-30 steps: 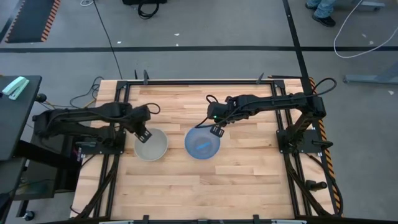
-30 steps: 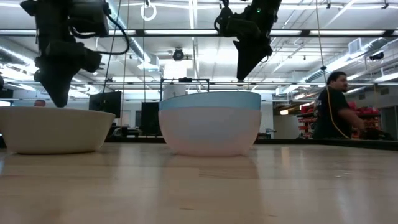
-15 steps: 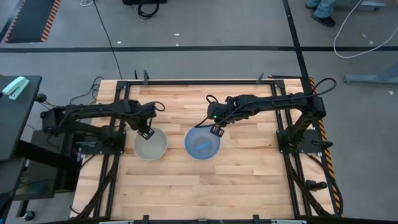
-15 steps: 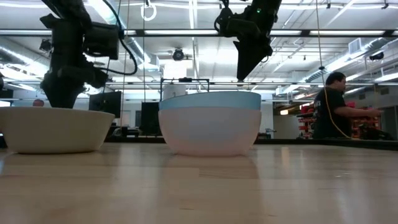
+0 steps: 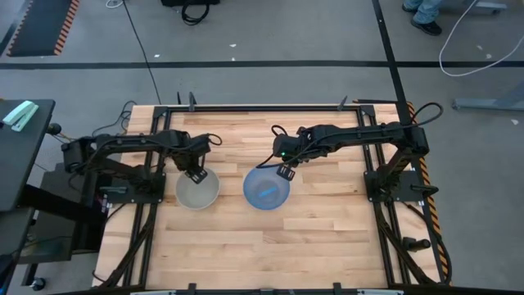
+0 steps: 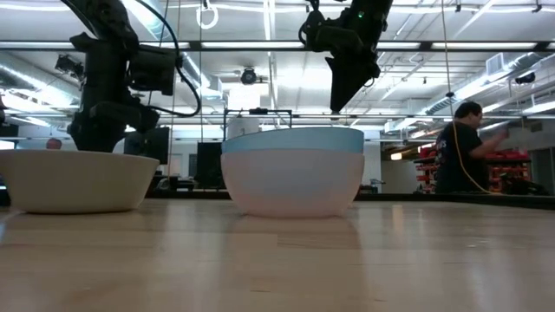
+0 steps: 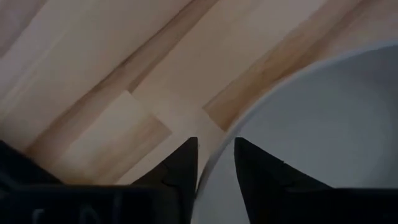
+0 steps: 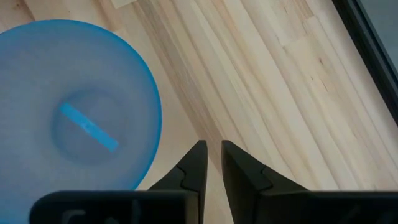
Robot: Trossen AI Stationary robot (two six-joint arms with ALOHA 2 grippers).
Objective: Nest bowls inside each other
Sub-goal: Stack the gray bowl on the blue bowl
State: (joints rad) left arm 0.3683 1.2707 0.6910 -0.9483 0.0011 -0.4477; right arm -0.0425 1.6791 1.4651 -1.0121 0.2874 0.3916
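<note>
The pale grey-white bowl (image 5: pixel 197 191) (image 6: pixel 76 180) stands on its base on the wooden table. My left gripper (image 5: pixel 195 174) (image 7: pixel 216 163) is low over the bowl's far rim, open, with one finger on each side of the wall. To the right, the blue bowl (image 5: pixel 267 188) (image 8: pixel 78 106) sits nested in a pale pinkish bowl (image 6: pixel 293 184), with only its blue rim (image 6: pixel 293 139) showing above. My right gripper (image 5: pixel 286 171) (image 8: pixel 213 163) hangs above the table at the blue bowl's far right edge. It is open by a narrow gap and holds nothing. My left gripper comes down from above astride the grey-white bowl's far rim (image 7: pixel 217 146), one finger (image 7: pixel 261 177) inside the bowl and one finger (image 7: pixel 180 168) outside. Whether the fingers touch the wall I cannot tell. The bowl rests on the table.
Bare wood lies in front of both bowls and toward the near edge (image 5: pixel 270 254). A black frame (image 5: pixel 262 107) runs around the table. In the room beyond, a person (image 6: pixel 464 147) stands to the right.
My left gripper has moved down and a little toward the table's right, from above the grey-white bowl's far left side to astride its far rim. The bowls and my right arm have kept still.
</note>
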